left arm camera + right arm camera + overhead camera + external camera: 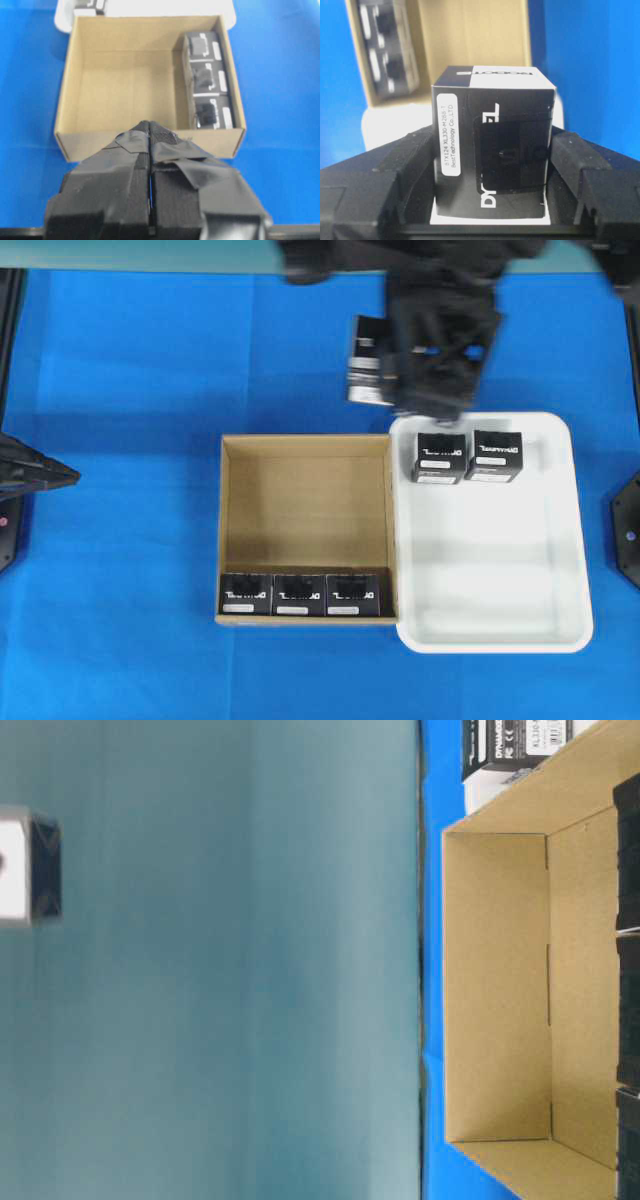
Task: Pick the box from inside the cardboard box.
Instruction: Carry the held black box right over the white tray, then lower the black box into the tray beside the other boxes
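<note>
The brown cardboard box sits mid-table, with three black boxes in a row along its near wall. My right gripper is shut on another black box and holds it in the air beyond the cardboard box's far right corner. In the right wrist view that box is clamped between both fingers, above the white tray. My left gripper is shut and empty at the table's left edge, with its tips pointing at the cardboard box.
A white plastic tray lies against the cardboard box's right side, with two black boxes at its far end. A blue cloth covers the table. In the table-level view the held box hangs high above the cardboard box.
</note>
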